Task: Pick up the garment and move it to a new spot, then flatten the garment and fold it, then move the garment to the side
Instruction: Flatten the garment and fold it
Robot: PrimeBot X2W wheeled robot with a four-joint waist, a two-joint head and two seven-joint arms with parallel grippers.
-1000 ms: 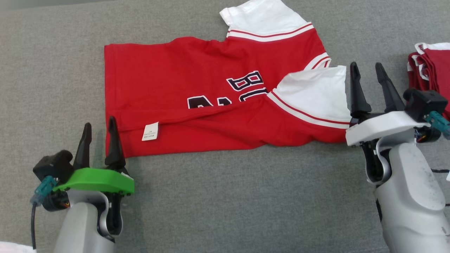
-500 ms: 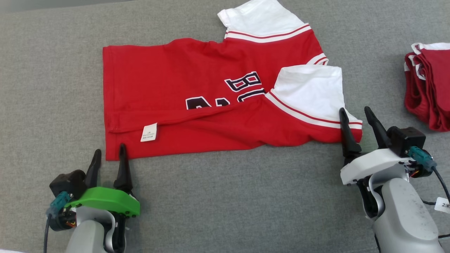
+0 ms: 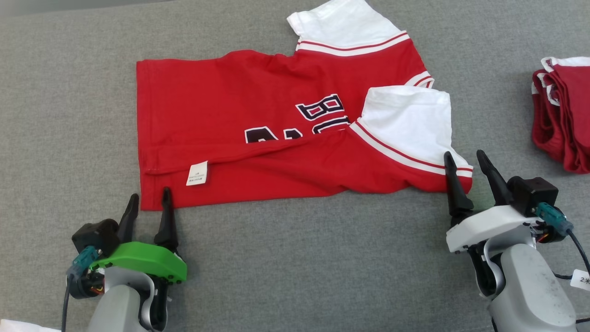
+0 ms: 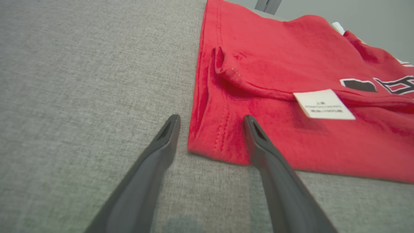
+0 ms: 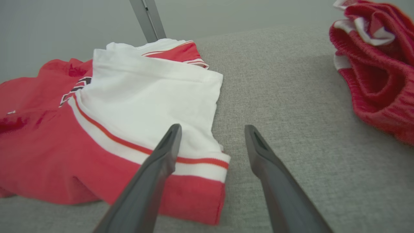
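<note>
You have a grey woven fabric surface [image 3: 295, 258] running across the whole workspace, and in the wrist views a plain pale wall rises behind its far edge, with a slim grey metal upright [image 5: 148, 19] standing against it. The red garment [image 3: 221, 106] lies spread in the middle of the surface, its near long side folded over itself so that the dark lettering is half covered. One white sleeve points away from the robot and the other is laid across the body on the right. Well apart from it, at the right edge, sits a folded pile of red and white clothes [image 3: 564, 124]. Your left gripper [image 3: 150, 193] is at the garment's near left hem corner with its jaws spread wide and nothing between them gripped: one finger over the red cloth, the other over bare fabric beside it. Your right gripper [image 3: 463, 154] is likewise released at the near right corner, one finger over the striped edge of the white sleeve, the other over the bare surface. Whether either fingertip touches the cloth, you cannot tell. A small white label [image 3: 197, 173] lies on the folded edge near the left corner.
</note>
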